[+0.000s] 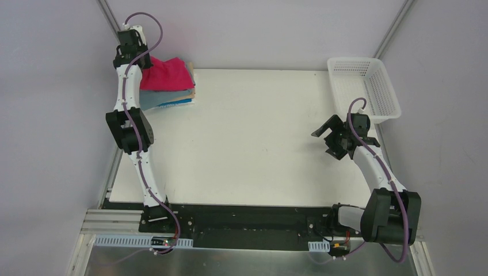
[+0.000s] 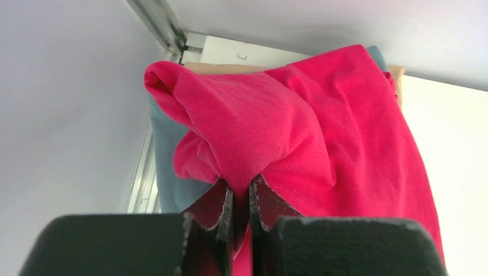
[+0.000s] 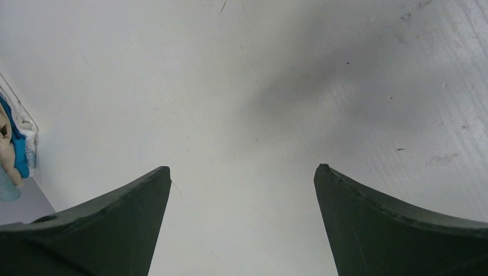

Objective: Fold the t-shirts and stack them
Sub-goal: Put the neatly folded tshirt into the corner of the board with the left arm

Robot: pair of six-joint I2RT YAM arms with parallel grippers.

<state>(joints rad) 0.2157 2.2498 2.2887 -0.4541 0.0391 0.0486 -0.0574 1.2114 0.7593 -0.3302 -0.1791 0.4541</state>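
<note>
At the table's far left corner, the crimson-pink t-shirt (image 1: 168, 73) lies bunched on top of a stack of folded t-shirts. Teal-grey (image 1: 156, 99), blue (image 1: 183, 102) and tan (image 1: 192, 77) edges show beneath it. My left gripper (image 2: 241, 187) is shut on a pinched fold of the pink t-shirt (image 2: 299, 121), with teal-grey cloth (image 2: 167, 155) behind it. From above, that gripper (image 1: 143, 62) sits at the stack's left edge. My right gripper (image 1: 331, 138) hangs open over bare table at the right. Nothing lies between its fingers (image 3: 241, 168).
A white mesh basket (image 1: 368, 86) stands at the far right corner, just beyond the right arm. The stack's edge (image 3: 14, 146) shows at the far left of the right wrist view. Grey walls and a metal rail (image 2: 158, 23) close in behind the stack.
</note>
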